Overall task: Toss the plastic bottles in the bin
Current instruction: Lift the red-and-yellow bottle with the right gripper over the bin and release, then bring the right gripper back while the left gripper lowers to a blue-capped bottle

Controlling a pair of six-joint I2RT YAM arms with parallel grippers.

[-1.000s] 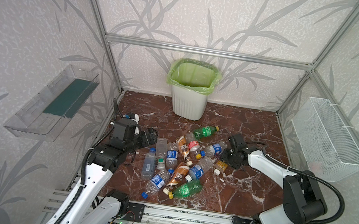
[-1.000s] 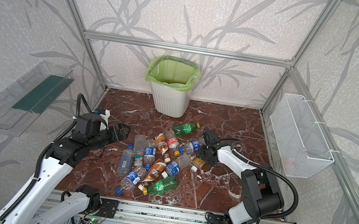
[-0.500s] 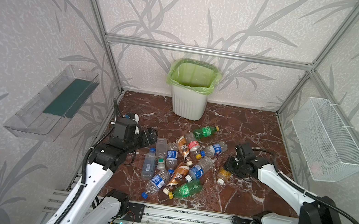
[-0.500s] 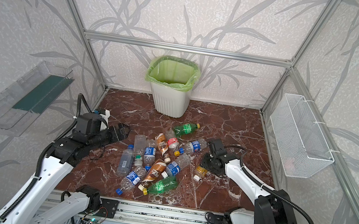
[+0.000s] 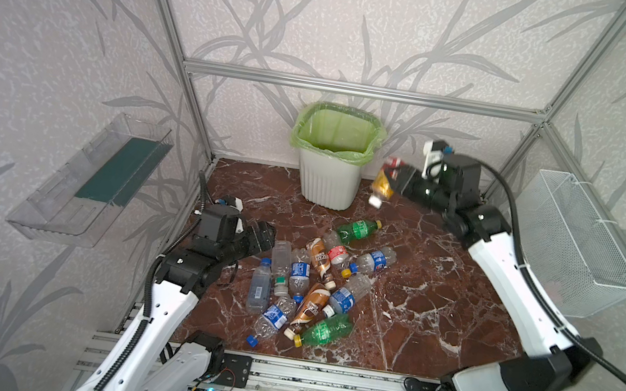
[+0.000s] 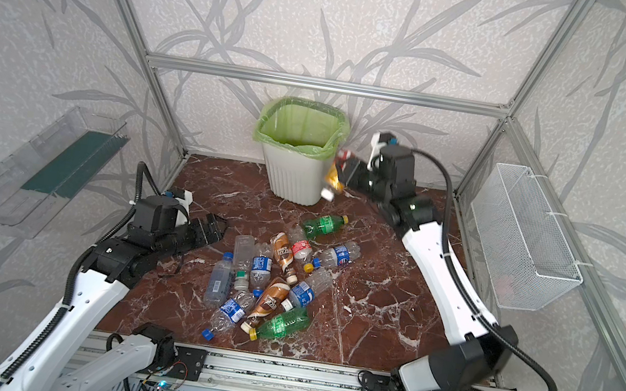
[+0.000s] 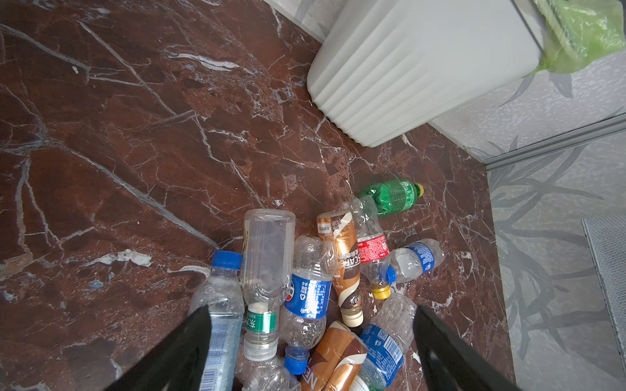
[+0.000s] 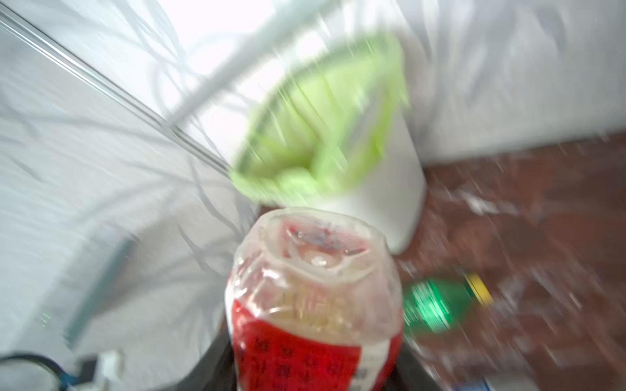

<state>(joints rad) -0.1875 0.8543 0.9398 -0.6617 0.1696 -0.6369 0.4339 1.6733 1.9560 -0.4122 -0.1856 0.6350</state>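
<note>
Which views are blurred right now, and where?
Right wrist view: heavy motion blur on the bin and marble floor, red-labelled bottle clearer. Both top views: only the right pincer smeared. Left wrist view: sharp.

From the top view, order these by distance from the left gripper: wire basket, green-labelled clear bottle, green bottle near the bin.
1. The green-labelled clear bottle, beside the left gripper.
2. The green bottle, toward the bin.
3. The wire basket, on the right wall.
</note>
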